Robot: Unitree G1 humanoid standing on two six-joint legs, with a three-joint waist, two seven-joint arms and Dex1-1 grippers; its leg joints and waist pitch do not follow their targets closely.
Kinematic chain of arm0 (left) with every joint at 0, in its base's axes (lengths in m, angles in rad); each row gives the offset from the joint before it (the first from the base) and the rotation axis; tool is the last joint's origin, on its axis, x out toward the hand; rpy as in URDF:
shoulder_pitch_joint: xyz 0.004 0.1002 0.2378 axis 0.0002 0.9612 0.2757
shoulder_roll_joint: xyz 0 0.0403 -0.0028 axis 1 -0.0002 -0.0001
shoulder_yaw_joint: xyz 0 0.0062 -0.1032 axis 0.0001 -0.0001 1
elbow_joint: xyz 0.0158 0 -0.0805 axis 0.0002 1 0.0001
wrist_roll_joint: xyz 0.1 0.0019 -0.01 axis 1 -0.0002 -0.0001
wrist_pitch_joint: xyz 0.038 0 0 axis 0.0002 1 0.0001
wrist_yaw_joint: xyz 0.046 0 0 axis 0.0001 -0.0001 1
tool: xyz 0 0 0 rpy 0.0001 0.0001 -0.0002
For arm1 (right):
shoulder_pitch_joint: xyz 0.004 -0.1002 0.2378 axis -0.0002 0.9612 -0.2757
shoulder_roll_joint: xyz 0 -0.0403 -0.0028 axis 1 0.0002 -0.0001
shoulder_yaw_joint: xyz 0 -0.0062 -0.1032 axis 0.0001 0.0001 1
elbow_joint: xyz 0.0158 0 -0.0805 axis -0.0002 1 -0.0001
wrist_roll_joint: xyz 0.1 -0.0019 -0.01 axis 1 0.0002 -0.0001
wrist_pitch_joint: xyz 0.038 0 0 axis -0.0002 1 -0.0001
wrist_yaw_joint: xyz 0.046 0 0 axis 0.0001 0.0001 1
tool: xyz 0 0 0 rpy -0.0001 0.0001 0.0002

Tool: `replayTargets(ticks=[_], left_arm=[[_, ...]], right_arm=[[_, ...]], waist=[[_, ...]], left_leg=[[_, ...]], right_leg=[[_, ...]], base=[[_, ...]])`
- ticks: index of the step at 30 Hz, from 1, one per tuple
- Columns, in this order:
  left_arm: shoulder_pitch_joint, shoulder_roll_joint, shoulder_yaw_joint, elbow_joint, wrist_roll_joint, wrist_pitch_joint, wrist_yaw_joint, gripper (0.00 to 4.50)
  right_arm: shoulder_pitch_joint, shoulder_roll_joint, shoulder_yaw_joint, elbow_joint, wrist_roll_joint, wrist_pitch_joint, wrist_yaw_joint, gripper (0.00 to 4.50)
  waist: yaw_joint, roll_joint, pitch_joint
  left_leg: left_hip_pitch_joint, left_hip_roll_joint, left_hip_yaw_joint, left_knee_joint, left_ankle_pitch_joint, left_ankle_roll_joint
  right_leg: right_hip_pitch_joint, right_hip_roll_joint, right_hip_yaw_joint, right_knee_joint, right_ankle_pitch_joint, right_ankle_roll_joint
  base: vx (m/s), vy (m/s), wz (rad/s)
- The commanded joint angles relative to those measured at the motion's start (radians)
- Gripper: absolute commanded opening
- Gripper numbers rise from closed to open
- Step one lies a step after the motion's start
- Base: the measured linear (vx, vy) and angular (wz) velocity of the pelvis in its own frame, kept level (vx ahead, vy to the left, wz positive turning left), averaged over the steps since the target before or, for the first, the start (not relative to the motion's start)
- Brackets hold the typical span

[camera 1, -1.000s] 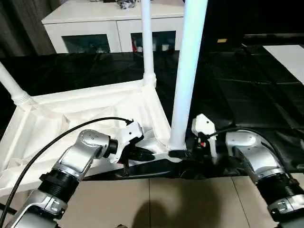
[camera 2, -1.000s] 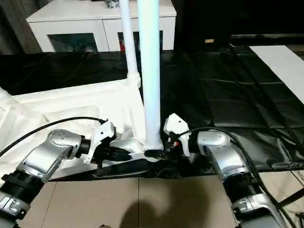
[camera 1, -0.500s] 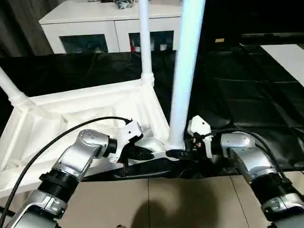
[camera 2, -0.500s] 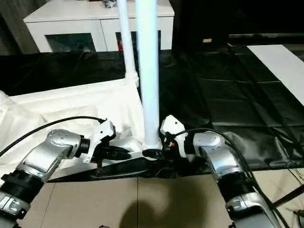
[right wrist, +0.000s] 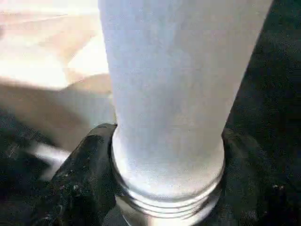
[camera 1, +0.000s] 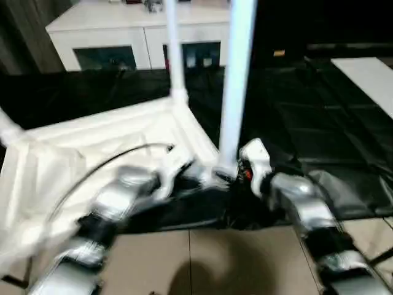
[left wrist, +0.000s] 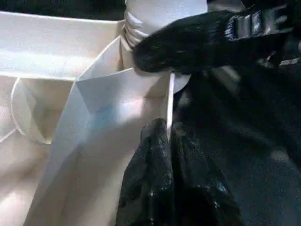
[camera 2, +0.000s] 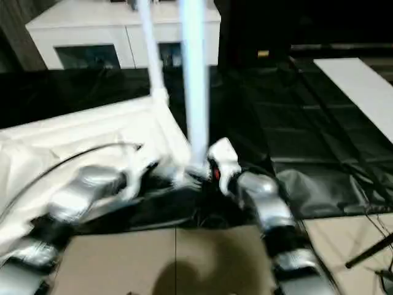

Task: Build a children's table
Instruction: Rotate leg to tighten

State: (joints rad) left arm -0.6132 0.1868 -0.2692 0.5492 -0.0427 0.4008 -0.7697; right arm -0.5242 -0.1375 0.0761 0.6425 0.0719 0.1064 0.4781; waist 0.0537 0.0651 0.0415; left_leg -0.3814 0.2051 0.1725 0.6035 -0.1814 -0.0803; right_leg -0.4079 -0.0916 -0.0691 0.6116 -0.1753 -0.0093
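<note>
Your right gripper (right wrist: 167, 188) is clamped around the base of the near leg (camera 1: 236, 86), one black finger (right wrist: 82, 174) pressed on each side just above the ribbed collar. Your left gripper (left wrist: 162, 155) has its fingers pressed together, tips at the thin rim of the tabletop (camera 1: 92, 141) beside that same corner socket. The tabletop lies upside down on the black sheet (camera 1: 319, 110), its near right corner at the sheet's front edge, with bare tile floor (camera 1: 209, 258) just below. A second leg (camera 1: 172, 49) stands upright at the far right corner; a third leg (camera 1: 9, 129) leans at the left. To the right, the sheet lies open except for a white panel toward the far right; behind stands a white cabinet (camera 1: 98, 31). Your left wrist view shows the right gripper's finger wrapped over the leg collar, close above your own tips. Your head views are motion-blurred, so contact detail is unreadable there.
</note>
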Motion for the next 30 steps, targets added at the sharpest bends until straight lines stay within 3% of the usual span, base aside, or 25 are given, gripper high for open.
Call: replayTargets(ticks=[1, 2, 5, 6, 8, 9, 12, 13, 16, 19, 20, 21, 22, 24, 26, 30], left_arm=[[-0.026, -0.030, 0.040, 0.063, -0.006, 0.013, 0.114, 0.00], [-0.070, -0.078, 0.082, 0.153, -0.016, -0.004, 0.231, 0.00], [-0.115, -0.117, 0.113, 0.240, -0.002, -0.053, 0.332, 0.00], [-0.128, -0.126, 0.119, 0.261, 0.004, -0.074, 0.347, 0.00], [-0.144, -0.133, 0.111, 0.279, 0.019, -0.093, 0.345, 0.00], [-0.141, -0.130, 0.105, 0.267, 0.023, -0.100, 0.325, 0.00], [-0.097, -0.078, 0.022, 0.196, 0.060, -0.139, 0.189, 0.00], [-0.090, -0.062, -0.006, 0.192, 0.077, -0.161, 0.153, 0.00], [-0.070, -0.026, -0.042, 0.174, 0.081, -0.177, 0.072, 0.00], [-0.032, 0.033, -0.068, 0.118, 0.071, -0.187, -0.040, 0.00], [-0.025, 0.047, -0.071, 0.105, 0.067, -0.192, -0.068, 0.00], [-0.014, 0.069, -0.067, 0.086, 0.053, -0.202, -0.119, 0.00], [-0.014, 0.069, -0.067, 0.086, 0.053, -0.202, -0.119, 0.00], [-0.002, 0.093, -0.065, 0.060, 0.038, -0.222, -0.171, 0.00], [0.008, 0.120, -0.066, 0.036, 0.023, -0.236, -0.224, 0.00], [0.032, 0.186, -0.092, -0.027, 0.015, -0.254, -0.330, 0.00]], right_arm=[[-0.017, 0.043, -0.017, 0.039, 0.012, 0.023, -0.100, 2.73], [-0.045, 0.083, -0.047, 0.106, 0.000, 0.022, -0.257, 2.73], [-0.084, 0.132, -0.065, 0.175, -0.008, 0.004, -0.372, 2.73], [-0.099, 0.149, -0.057, 0.198, -0.019, -0.004, -0.381, 2.73], [-0.115, 0.177, -0.058, 0.221, -0.018, -0.021, -0.364, 2.73], [-0.118, 0.185, -0.060, 0.218, -0.015, -0.035, -0.345, 2.73], [-0.098, 0.160, -0.036, 0.155, -0.039, -0.083, -0.307, 3.43], [-0.099, 0.150, -0.032, 0.152, -0.047, -0.092, -0.312, 3.45], [-0.101, 0.121, -0.040, 0.145, -0.045, -0.099, -0.304, 3.77], [-0.077, 0.074, -0.046, 0.078, -0.006, -0.054, -0.193, 3.90], [-0.064, 0.051, -0.027, 0.048, -0.006, -0.044, -0.137, 3.90], [-0.034, 0.009, 0.006, -0.013, 0.008, -0.025, -0.009, 3.90], [-0.034, 0.009, 0.006, -0.013, 0.008, -0.025, -0.009, 3.90], [0.000, -0.037, 0.028, -0.076, 0.039, 0.001, 0.121, 3.90], [0.031, -0.099, 0.070, -0.123, 0.048, -0.004, 0.249, 3.90], [0.081, -0.223, 0.159, -0.190, 0.040, -0.037, 0.483, 3.90]], waist=[[0.003, -0.015, -0.065], [0.000, -0.004, -0.065], [0.000, -0.007, -0.066], [0.004, -0.004, -0.067], [0.005, -0.009, -0.069], [0.005, -0.009, -0.069], [0.009, -0.005, -0.071], [0.006, -0.007, -0.072], [-0.003, -0.009, -0.070], [-0.003, -0.006, -0.072], [-0.002, -0.013, -0.072], [0.003, -0.010, -0.071], [0.007, -0.010, -0.071], [0.010, -0.015, -0.069], [0.013, -0.004, -0.066], [0.013, -0.009, -0.065]], left_leg=[[0.011, 0.009, -0.001, -0.075, -0.205, 0.031], [0.012, 0.005, 0.000, -0.073, -0.200, 0.026], [0.014, 0.003, 0.000, -0.074, -0.214, 0.018], [0.014, 0.003, -0.002, -0.074, -0.219, 0.024], [0.009, 0.003, -0.002, -0.073, -0.209, 0.044], [0.009, 0.004, -0.002, -0.073, -0.207, 0.048], [0.007, 0.008, -0.004, -0.073, -0.188, 0.065], [-0.001, 0.008, -0.004, -0.073, -0.168, 0.072], [0.003, 0.008, -0.003, -0.074, -0.177, 0.068], [0.006, 0.012, -0.002, -0.070, -0.151, 0.085], [0.007, 0.012, 0.001, -0.069, -0.144, 0.090], [0.007, 0.013, 0.000, -0.070, -0.147, 0.099], [0.007, 0.015, 0.000, -0.069, -0.148, 0.105], [0.011, 0.015, 0.002, -0.071, -0.171, 0.098], [0.012, 0.019, 0.001, -0.073, -0.191, 0.084], [0.009, 0.020, 0.001, -0.074, -0.215, 0.077]], right_leg=[[0.052, -0.044, 0.032, -0.082, -0.268, -0.182], [0.046, -0.042, 0.033, -0.083, -0.250, -0.191], [0.047, -0.041, 0.031, -0.085, -0.246, -0.193], [0.051, -0.043, 0.030, -0.084, -0.246, -0.191], [0.053, -0.044, 0.030, -0.083, -0.218, -0.189], [0.053, -0.045, 0.030, -0.083, -0.213, -0.189], [0.055, -0.047, 0.029, -0.079, -0.185, -0.197], [0.060, -0.046, 0.029, -0.074, -0.150, -0.199], [0.059, -0.046, 0.028, -0.075, -0.166, -0.203], [0.059, -0.043, 0.031, -0.067, -0.105, -0.226], [0.057, -0.042, 0.032, -0.065, -0.089, -0.231], [0.059, -0.041, 0.030, -0.064, -0.084, -0.236], [0.059, -0.044, 0.032, -0.063, -0.080, -0.235], [0.056, -0.042, 0.033, -0.065, -0.111, -0.235], [0.054, -0.043, 0.034, -0.067, -0.136, -0.228], [0.057, -0.043, 0.035, -0.067, -0.136, -0.228]], base=[[0.000, 0.000, 0.00], [0.000, 0.000, 0.00], [0.000, 0.000, 0.00], [0.000, 0.000, 0.00], [0.000, 0.000, 0.00], [0.000, 0.000, 0.00], [0.000, 0.000, 0.00], [0.000, 0.000, 0.00], [0.000, 0.000, 0.00], [0.000, 0.000, 0.00], [0.000, 0.000, 0.00], [0.000, 0.000, 0.00], [0.000, 0.000, 0.00], [0.000, 0.000, 0.00], [0.000, 0.000, 0.00], [0.000, 0.000, 0.00]])
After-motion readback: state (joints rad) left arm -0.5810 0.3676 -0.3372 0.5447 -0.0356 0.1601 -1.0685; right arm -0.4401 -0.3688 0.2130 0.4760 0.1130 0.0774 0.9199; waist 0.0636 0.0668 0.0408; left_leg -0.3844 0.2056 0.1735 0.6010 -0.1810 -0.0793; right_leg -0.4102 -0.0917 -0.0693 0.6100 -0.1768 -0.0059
